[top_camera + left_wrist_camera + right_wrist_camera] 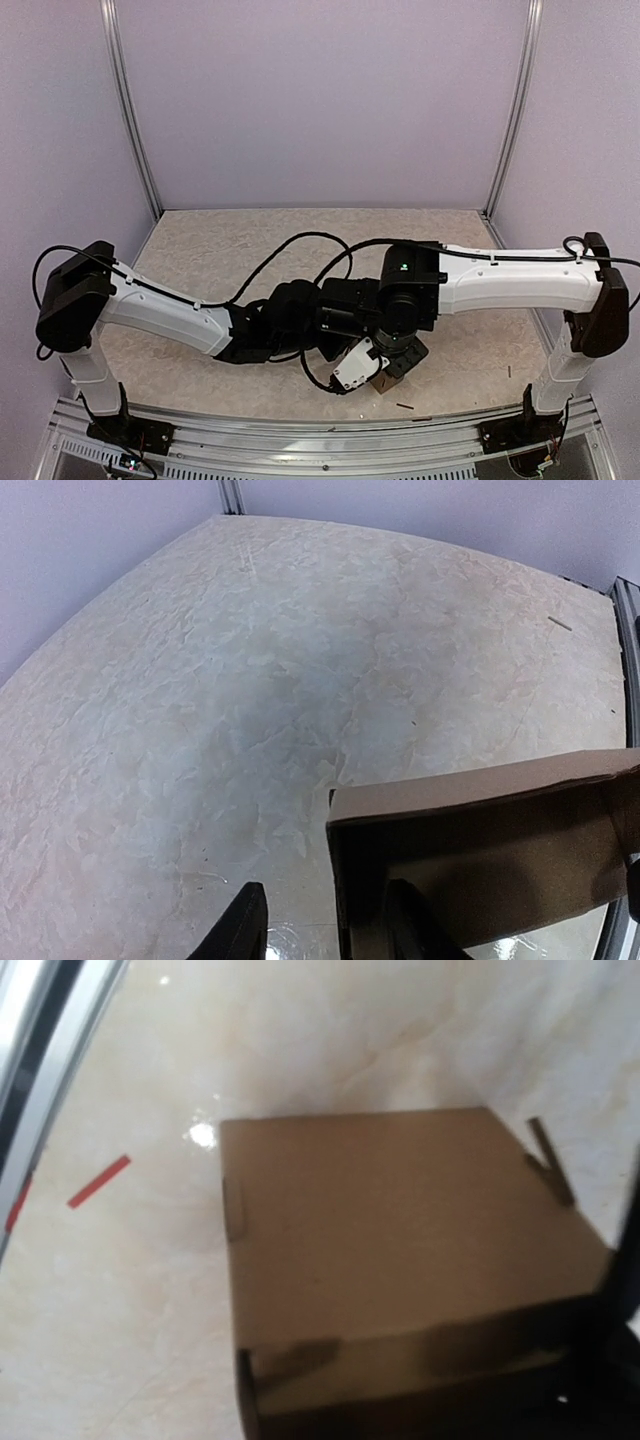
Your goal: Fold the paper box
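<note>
The paper box (381, 381) is a small open brown cardboard block on the table near the front edge, under both wrists. In the left wrist view the box (480, 840) fills the lower right. My left gripper (330, 932) is open, and the box's near corner stands between its two dark fingers. The left finger (243, 928) is apart from the cardboard; the right finger (415, 930) overlaps the box's shaded side. In the right wrist view the box's top face (400, 1220) takes up the centre and lower right. My right gripper (402, 358) hangs just above it, its fingers mostly hidden in shadow.
The two forearms cross closely over the front middle of the table (300, 240). Tiny dark scraps (404, 406) lie by the front rail. A red strip (98, 1181) lies on the table left of the box, near the metal rail (40, 1030).
</note>
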### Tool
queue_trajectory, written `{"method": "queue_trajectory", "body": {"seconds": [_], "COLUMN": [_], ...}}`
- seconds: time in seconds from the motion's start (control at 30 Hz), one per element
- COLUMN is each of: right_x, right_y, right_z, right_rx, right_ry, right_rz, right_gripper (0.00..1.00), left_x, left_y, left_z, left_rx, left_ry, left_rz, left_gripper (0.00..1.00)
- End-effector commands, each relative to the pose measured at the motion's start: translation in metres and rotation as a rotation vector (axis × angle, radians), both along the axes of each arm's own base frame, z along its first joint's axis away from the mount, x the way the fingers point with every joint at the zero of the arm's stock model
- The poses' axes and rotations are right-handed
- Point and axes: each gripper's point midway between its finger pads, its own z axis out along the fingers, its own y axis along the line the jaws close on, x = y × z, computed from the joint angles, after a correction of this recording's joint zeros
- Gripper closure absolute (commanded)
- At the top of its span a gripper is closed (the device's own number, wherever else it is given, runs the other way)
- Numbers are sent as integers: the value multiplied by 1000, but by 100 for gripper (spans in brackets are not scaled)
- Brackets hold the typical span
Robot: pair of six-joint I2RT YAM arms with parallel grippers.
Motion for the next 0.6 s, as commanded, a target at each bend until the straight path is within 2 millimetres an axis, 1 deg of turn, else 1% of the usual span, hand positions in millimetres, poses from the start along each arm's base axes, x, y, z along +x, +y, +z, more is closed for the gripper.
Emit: {"method": "queue_trajectory", "body": {"seconds": [0.0, 0.03, 0.17, 0.27, 0.33, 0.4, 0.43, 0.5, 0.53, 0.57], "right_x": [-11, -11, -11, -11, -8, 1, 9, 29, 38, 46], "right_y": [-10, -10, -11, -12, -15, -19, -21, -26, -28, -30], "right_z": [26, 30, 48, 63, 75, 85, 89, 94, 96, 97], "right_rx": [28, 41, 95, 152, 199, 248, 271, 324, 353, 380], "right_ry": [30, 27, 9, 9, 18, 34, 49, 86, 110, 137], "right_rz": [26, 30, 48, 46, 30, -8, -35, -105, -129, -154], "right_gripper": [64, 64, 63, 63, 63, 63, 64, 67, 69, 70], "left_x": [-3, -3, 1, 1, -3, -9, -12, -18, -23, -29], "left_y": [-1, 0, 6, 12, 21, 33, 39, 50, 55, 57], "left_z": [31, 40, 57, 60, 54, 48, 45, 37, 27, 23], "left_rx": [-42, -54, -61, -31, 1, 11, 12, 2, 2, -13], "left_ry": [-15, -21, -40, -28, -10, 22, 35, 67, 91, 120], "left_rz": [1, 6, 33, 50, 59, 73, 79, 85, 79, 68], "left_gripper": [59, 58, 56, 55, 54, 53, 53, 53, 55, 57]}}
